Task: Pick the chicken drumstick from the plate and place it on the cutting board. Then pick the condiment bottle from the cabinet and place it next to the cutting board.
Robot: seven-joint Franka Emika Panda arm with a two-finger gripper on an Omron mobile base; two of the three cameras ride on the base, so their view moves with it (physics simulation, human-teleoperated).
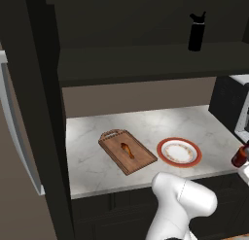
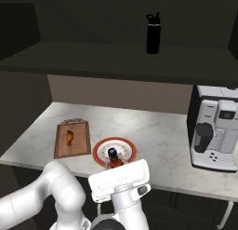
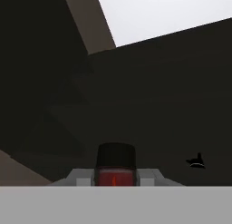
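Condiment bottle (image 2: pixel 113 158), red with a dark cap, sits clenched between the fingers of the gripper (image 3: pixel 115 178), held in the air in front of the counter's edge; in the hand view its red neck and dark cap fill the gap between the two tips. From the left, the cutting board (image 1: pixel 127 150) lies on the marble counter (image 1: pixel 92 161) with the chicken drumstick (image 1: pixel 126 149) resting on it. Just to its right is the plate (image 1: pixel 179 152), bare. Farther right stands a coffee machine (image 2: pixel 214 127). Above, a tall black bottle (image 2: pixel 153 33) stands on the shelf of the dark cabinet (image 2: pixel 111 59). In the left base view the held bottle is cut off at the right edge.
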